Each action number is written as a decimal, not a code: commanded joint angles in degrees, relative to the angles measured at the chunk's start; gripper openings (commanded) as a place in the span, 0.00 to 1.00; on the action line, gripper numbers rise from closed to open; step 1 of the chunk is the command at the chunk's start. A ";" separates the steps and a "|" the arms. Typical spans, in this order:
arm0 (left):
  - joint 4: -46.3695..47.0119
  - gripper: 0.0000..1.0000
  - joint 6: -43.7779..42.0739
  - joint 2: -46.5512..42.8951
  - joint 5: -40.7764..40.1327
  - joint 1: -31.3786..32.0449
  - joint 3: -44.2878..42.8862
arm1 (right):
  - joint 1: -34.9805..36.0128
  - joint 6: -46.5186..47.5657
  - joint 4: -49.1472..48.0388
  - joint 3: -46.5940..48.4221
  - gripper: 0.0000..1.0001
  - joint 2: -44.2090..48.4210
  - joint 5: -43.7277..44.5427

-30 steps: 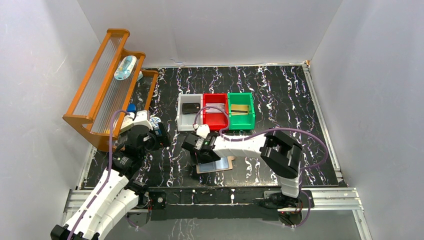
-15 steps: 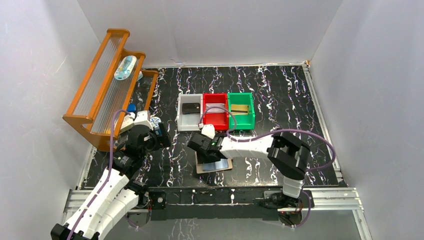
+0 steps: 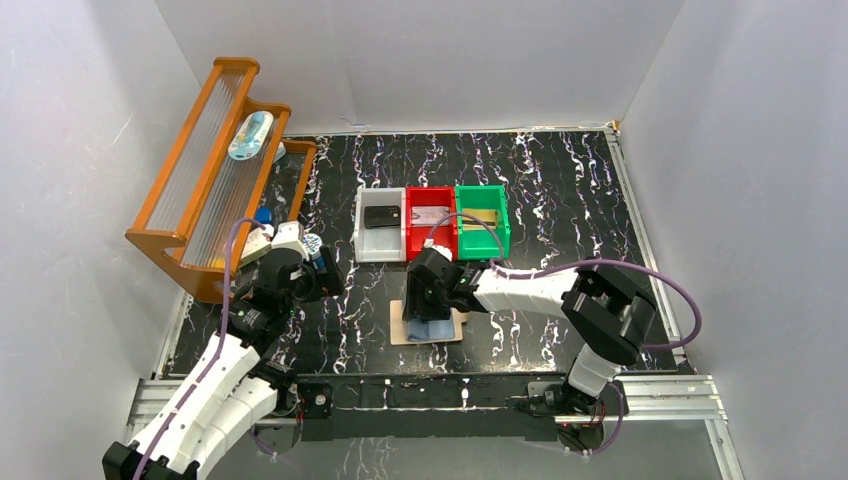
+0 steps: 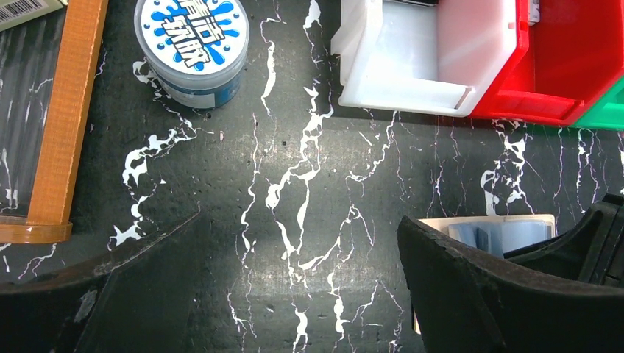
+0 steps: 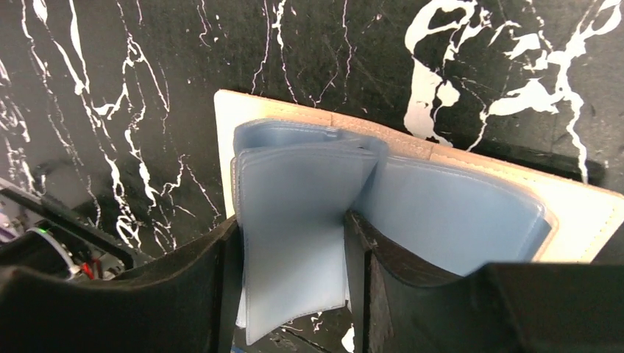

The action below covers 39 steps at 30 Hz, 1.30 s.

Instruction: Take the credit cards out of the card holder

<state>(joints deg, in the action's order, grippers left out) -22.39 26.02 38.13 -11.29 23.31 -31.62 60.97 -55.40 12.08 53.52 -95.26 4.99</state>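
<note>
The right arm stretches over the black marbled table (image 3: 560,200), its pincer (image 3: 428,302) down on the open card holder (image 3: 440,330), tan outside and pale blue inside. Just behind stand a grey bin (image 3: 378,248), a red bin (image 3: 430,192) and a green bin (image 3: 482,190). The left pincer (image 3: 322,272) hangs near the wooden rack (image 3: 190,190).

Left arm (image 3: 215,378) and right arm (image 3: 525,290) wore white shells over chunky black joints; a purple cable (image 3: 600,263) ran along each; left gripper (image 4: 298,220) and right gripper (image 5: 293,220) showed matte black fingers (image 4: 471,294), edges scuffed.
</note>
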 commanded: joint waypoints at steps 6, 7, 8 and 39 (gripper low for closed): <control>-0.27 0.98 0.04 0.79 1.66 -0.29 -1.08 | -1.40 -2.71 -7.04 -5.04 0.34 0.16 -6.78; -0.28 0.98 0.00 0.87 1.69 -0.29 -1.04 | -1.49 -2.70 -7.14 -5.08 0.31 0.08 -7.03; -0.27 0.98 0.00 0.88 1.71 -0.31 -1.05 | -1.47 -2.62 -7.11 -5.09 0.28 0.01 -7.25; 1.72 0.98 0.07 2.36 8.87 -0.29 -0.91 | -1.55 -1.28 18.39 3.46 0.71 10.29 15.24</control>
<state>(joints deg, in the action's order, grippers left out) -21.32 26.00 40.58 -3.99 23.31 -31.62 59.48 -55.42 25.26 54.61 -88.49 13.10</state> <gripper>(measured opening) 0.981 0.692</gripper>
